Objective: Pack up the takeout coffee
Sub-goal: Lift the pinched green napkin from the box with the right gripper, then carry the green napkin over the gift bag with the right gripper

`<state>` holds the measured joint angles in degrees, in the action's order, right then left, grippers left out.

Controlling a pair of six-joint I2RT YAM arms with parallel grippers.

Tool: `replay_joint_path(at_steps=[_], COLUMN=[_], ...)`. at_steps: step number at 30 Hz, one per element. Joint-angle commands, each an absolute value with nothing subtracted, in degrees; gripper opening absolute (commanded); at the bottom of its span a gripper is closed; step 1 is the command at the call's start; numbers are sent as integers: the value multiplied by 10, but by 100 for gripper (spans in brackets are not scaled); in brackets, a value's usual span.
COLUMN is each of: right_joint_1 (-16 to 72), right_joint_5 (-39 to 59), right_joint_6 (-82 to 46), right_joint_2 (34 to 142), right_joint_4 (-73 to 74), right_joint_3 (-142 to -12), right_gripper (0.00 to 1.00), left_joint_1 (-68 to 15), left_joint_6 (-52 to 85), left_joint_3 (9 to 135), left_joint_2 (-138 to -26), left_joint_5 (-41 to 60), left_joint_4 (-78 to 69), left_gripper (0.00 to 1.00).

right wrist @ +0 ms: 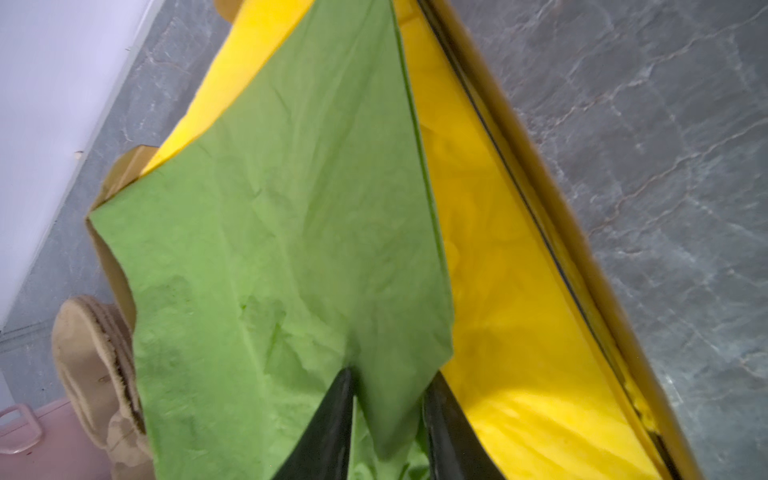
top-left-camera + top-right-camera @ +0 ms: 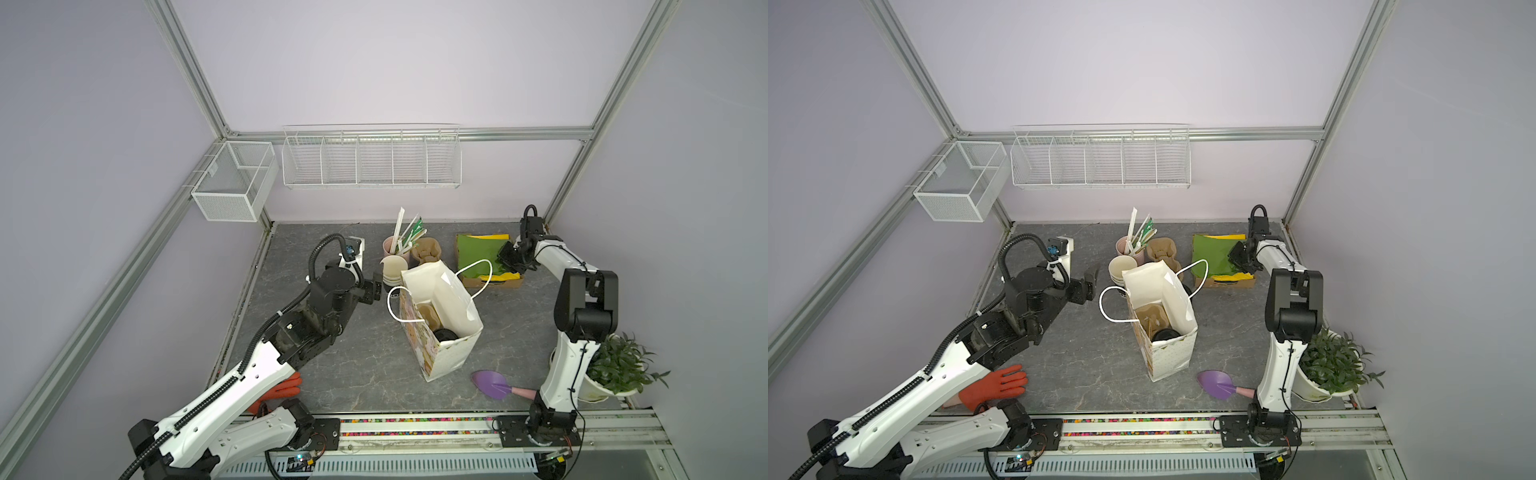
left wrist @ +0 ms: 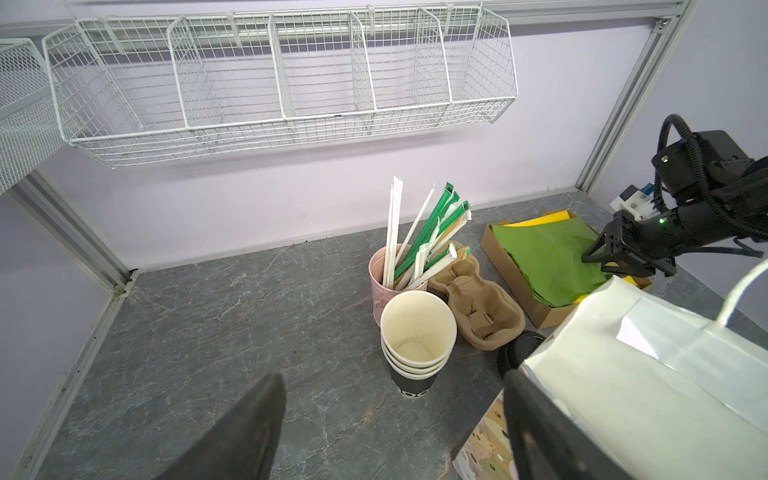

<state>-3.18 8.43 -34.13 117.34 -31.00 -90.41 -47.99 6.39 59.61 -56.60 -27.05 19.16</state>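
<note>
Green tissue paper [image 1: 291,208] fills the right wrist view, one fold between the right end effector's part-open fingers over its cardboard box [image 2: 492,284]. Beside the paper bag [image 2: 453,353] on the surface [image 2: 353,353], the left end effector [image 2: 1090,282] hangs wide open and empty. Inside that bag stands the takeout coffee [image 2: 444,334], black lid showing, beside a pulp carrier [image 2: 426,313].

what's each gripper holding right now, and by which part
Right gripper holds nothing yet, about to close on the green paper sheet at a bunched fold by its edge. Left gripper is open, holding nothing.
</note>
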Motion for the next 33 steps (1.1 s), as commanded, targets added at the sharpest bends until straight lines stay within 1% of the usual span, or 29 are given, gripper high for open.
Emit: replay_joint_path(at_steps=[1, 10, 17, 33], right_joint_1=[-27, -17, -5, -3], right_joint_5=[87, 136, 131, 124], right_joint_6=[-342, -341, -338, -351], right_joint_2=[1153, 1156, 1130, 995], right_joint_4=[-317, -284, -276, -252], right_joint_3=[-910, -908, -905, -854], right_gripper=[31, 25, 7, 7], left_joint_1=[-478, -478, -478, -477], left_joint_6=[57, 58, 57, 58], left_joint_3=[597, 598, 597, 596], left_joint_2=[-569, -569, -566, -558], left_joint_5=[-268, -266, -269, -269], left_joint_4=[197, 198, 198, 195], left_gripper=[82, 83, 83, 83])
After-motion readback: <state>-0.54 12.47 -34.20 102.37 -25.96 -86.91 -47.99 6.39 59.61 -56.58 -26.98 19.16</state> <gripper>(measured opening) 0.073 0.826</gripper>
